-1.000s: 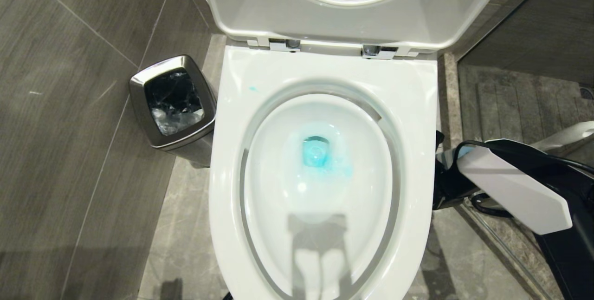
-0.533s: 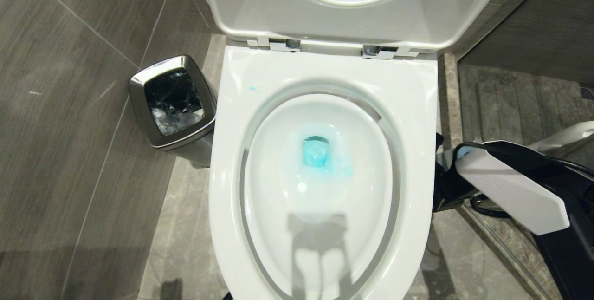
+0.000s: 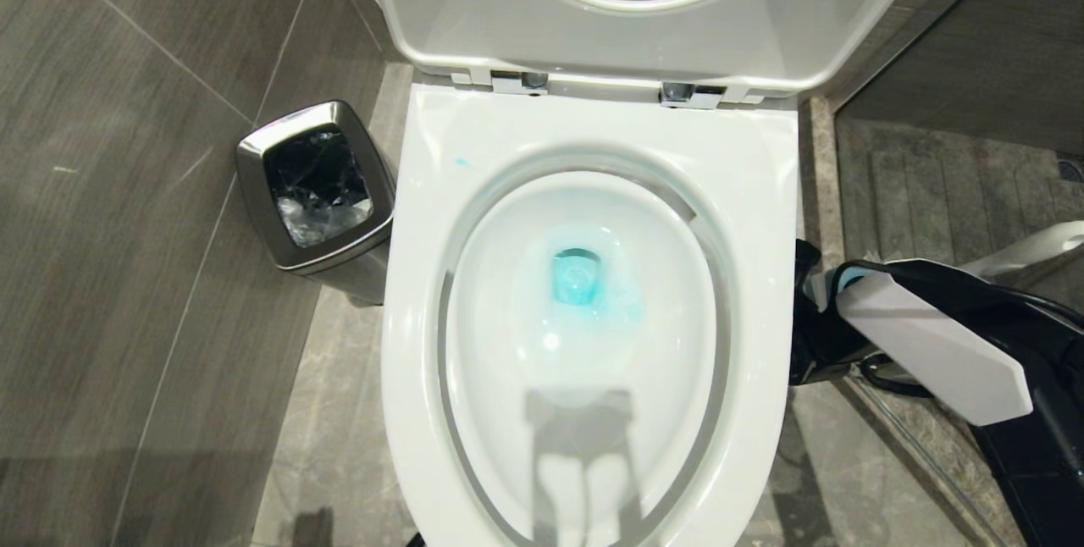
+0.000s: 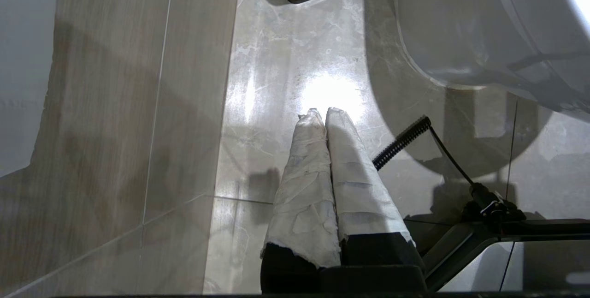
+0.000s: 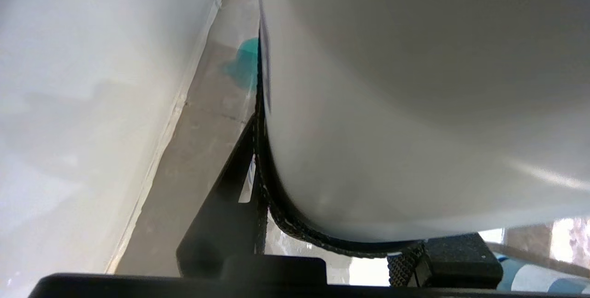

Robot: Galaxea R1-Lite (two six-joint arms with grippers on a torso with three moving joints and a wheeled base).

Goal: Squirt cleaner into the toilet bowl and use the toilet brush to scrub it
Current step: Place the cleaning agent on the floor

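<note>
One toilet bowl (image 3: 762, 191) stands ahead, seat and lid raised, with one steel bin (image 3: 254, 159) just beside its left edge. Cleaner (image 3: 580, 284) tints the water turquoise, and one small teal spot sits on the rim. Of my two tools, the left tool (image 4: 322, 111) is pressed together over bare floor. My right tool (image 3: 804, 310) hangs low against the bowl's right outer wall, part spread, pinching a white rounded body (image 5: 415, 104). Room there is tight.

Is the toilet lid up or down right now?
Up. The lid and seat stand raised behind the hinges, leaving the bowl rim bare and blue cleaner visible at the bottom.
</note>
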